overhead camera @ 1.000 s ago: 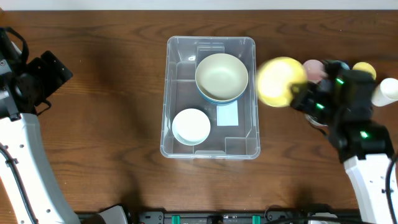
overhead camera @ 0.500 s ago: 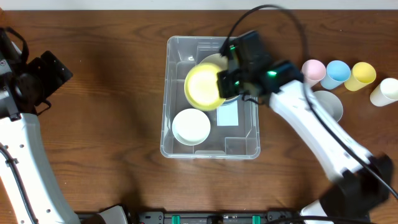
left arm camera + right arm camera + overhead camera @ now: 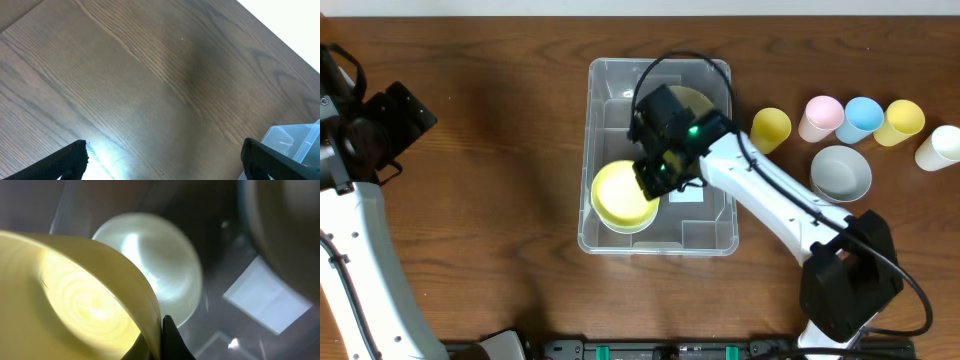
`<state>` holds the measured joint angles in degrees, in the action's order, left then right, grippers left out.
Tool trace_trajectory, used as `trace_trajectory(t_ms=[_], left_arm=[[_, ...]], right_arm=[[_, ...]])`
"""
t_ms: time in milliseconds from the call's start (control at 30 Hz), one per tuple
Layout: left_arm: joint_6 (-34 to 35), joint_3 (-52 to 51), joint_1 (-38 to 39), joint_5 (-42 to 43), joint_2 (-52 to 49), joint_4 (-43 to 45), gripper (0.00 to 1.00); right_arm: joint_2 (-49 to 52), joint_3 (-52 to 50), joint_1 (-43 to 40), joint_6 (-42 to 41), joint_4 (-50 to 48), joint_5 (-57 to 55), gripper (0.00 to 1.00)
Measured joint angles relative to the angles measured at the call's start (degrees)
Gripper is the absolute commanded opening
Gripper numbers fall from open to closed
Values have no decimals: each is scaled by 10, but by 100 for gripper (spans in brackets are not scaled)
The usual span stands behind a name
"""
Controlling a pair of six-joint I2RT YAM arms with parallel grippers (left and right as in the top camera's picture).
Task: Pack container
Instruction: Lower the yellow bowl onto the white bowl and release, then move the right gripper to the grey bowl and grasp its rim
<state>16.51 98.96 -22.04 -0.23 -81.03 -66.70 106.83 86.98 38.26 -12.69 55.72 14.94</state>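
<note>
Your left gripper (image 3: 400,118): far left of the table (image 3: 500,200), over bare wood and well apart from everything else. In the left wrist view its fingertips (image 3: 70,157) sit at the two lower corners, spread wide, with nothing between them.

Container (image 3: 586,150): centre of the table, long side running away from you. One corner (image 3: 295,140) shows at the right edge of the left wrist view.

Yellow bowl (image 3: 620,197): inside the container, at its near left. Your right gripper (image 3: 655,178) has the rim pinched, and one dark finger (image 3: 169,342) presses against the bowl's wall (image 3: 75,295). The bowl is tilted.

White bowl (image 3: 150,265): on the container floor, directly below the yellow bowl. You cannot tell whether the two touch. In the overhead view it is almost fully covered.

Label (image 3: 265,300): white, on the container base, just right of the white bowl.

Green bowl (image 3: 705,100): far end of the container, partly hidden by your right arm.

Right of the container, on the table:
- yellow cup (image 3: 770,128), nearest the container
- pink cup (image 3: 822,117)
- blue cup (image 3: 863,117), touching the pink cup
- second yellow cup (image 3: 902,122)
- white cup (image 3: 942,145), at the table's right edge
- grey bowl (image 3: 840,172), just in front of the pink and blue cups
</note>
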Motion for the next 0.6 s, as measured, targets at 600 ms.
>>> trace_trajectory(t_ms=[600], left_arm=[[0, 0, 0, 0, 0, 0, 98]], right_arm=[[0, 0, 3, 42, -3, -14, 38]])
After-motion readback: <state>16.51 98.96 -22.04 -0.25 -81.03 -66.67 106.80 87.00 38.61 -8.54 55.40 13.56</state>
